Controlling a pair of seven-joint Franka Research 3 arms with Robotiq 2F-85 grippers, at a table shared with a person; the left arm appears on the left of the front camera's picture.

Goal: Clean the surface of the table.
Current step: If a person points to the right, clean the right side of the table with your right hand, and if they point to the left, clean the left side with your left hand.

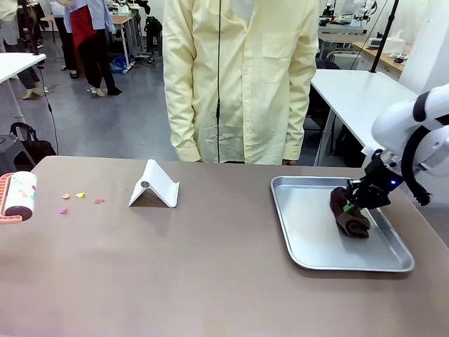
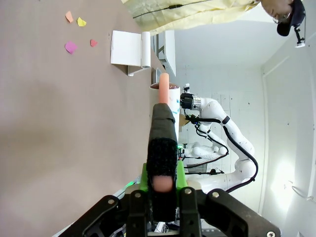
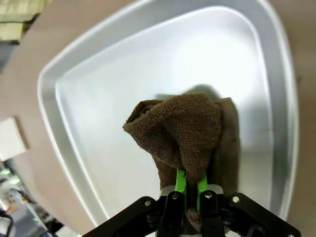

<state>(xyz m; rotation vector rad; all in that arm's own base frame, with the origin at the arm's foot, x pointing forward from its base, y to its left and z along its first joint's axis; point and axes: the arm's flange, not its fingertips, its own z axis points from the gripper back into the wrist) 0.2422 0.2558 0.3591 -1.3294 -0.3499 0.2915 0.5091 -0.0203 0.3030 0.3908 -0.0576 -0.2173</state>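
The brown table (image 1: 210, 274) carries several small coloured paper scraps (image 1: 78, 197) near its left end; they also show in the left wrist view (image 2: 74, 34). A lint roller (image 1: 18, 197) with a pink frame hangs at the far left edge. My left gripper (image 2: 162, 185) is shut on the roller's black handle (image 2: 163, 143). At the right, my right gripper (image 1: 354, 205) is shut on a brown cloth (image 1: 349, 216) inside the silver tray (image 1: 309, 228). From the right wrist, the cloth (image 3: 180, 128) bunches up from between the green pads (image 3: 180, 181), lifted partly off the tray (image 3: 89, 113).
A white folded stand (image 1: 154, 187) sits on the table left of centre, to the right of the scraps (image 2: 129, 49). A person in a pale yellow coat (image 1: 238, 77) stands at the far edge. A white table (image 1: 365, 95) lies behind at the right.
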